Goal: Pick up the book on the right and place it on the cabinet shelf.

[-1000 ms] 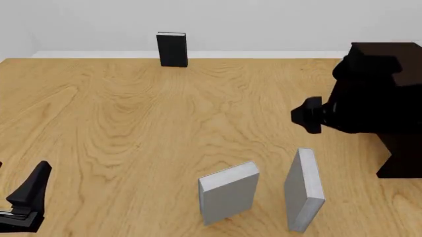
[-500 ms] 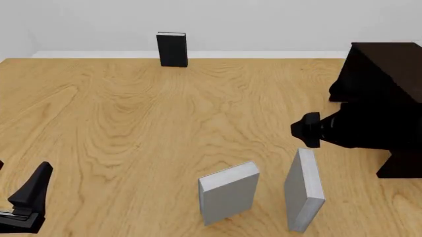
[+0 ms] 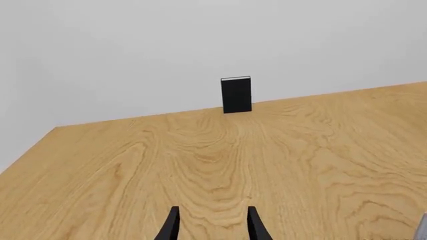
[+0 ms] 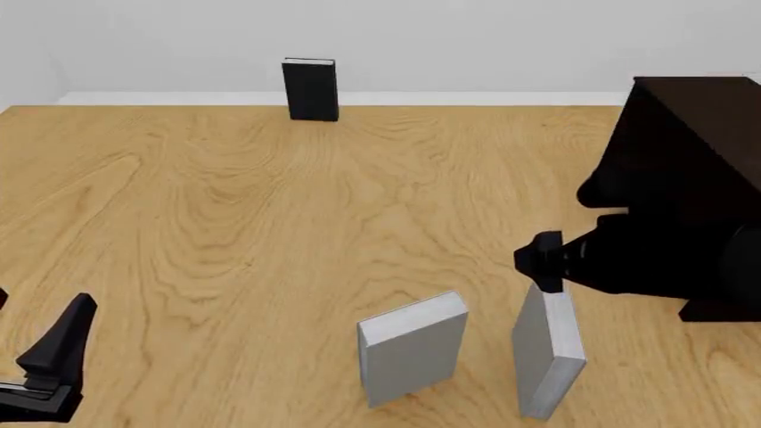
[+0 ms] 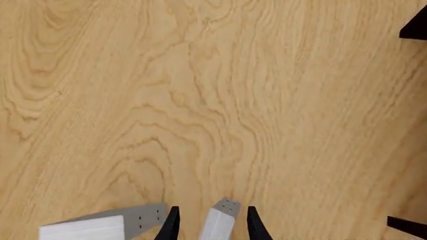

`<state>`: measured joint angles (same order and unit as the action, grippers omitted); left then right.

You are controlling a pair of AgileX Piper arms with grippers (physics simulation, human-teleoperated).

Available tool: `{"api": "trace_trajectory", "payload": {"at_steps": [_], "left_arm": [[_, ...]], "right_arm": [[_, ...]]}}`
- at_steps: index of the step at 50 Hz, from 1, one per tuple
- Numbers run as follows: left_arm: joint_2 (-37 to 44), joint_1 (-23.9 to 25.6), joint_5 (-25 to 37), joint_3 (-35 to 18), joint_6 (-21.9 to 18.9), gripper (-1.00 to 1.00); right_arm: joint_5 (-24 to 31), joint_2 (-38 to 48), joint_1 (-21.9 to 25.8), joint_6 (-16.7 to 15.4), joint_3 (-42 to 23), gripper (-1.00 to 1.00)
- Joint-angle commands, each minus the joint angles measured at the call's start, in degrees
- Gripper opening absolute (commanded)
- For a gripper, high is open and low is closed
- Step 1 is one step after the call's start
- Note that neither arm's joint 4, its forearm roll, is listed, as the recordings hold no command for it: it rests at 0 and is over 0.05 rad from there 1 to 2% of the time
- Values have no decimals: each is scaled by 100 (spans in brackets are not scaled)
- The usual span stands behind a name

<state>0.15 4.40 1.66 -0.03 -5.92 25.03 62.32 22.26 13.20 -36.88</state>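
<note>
The book on the right (image 4: 550,352) is a plain light-grey book standing on end near the table's front edge. My right gripper (image 4: 541,263) hangs just above its top end. In the right wrist view the right gripper (image 5: 212,210) is open and the book's top edge (image 5: 220,222) lies between the two fingers, without visible contact. The dark cabinet (image 4: 696,134) stands at the right, partly hidden by my right arm; I cannot make out its shelf board. My left gripper (image 4: 53,357) sits low at the front left, open (image 3: 213,210) and holding nothing.
A second light-grey book (image 4: 413,348) stands just left of the right one and also shows in the right wrist view (image 5: 100,227). A black book (image 4: 310,89) stands upright at the table's far edge against the wall (image 3: 236,94).
My right gripper has come down and toward the front, from beside the cabinet to just over the top of the right book. The left arm and the books have not moved.
</note>
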Motion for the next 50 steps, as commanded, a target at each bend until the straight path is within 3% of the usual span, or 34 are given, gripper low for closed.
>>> {"api": "trace_trajectory", "payload": {"at_steps": [1, 34, 49, 50], "left_arm": [[-1, 23, 22, 1, -25, 100], [-7, 71, 13, 0, -34, 100], [-4, 87, 34, 1, -13, 100], [-4, 91, 38, 1, -21, 100]], "right_arm": [[-276, 71, 51, 158, 271, 100], [-928, 326, 81, 293, 788, 100], [-978, 399, 16, 246, 757, 100], [-953, 390, 19, 227, 735, -100]]}}
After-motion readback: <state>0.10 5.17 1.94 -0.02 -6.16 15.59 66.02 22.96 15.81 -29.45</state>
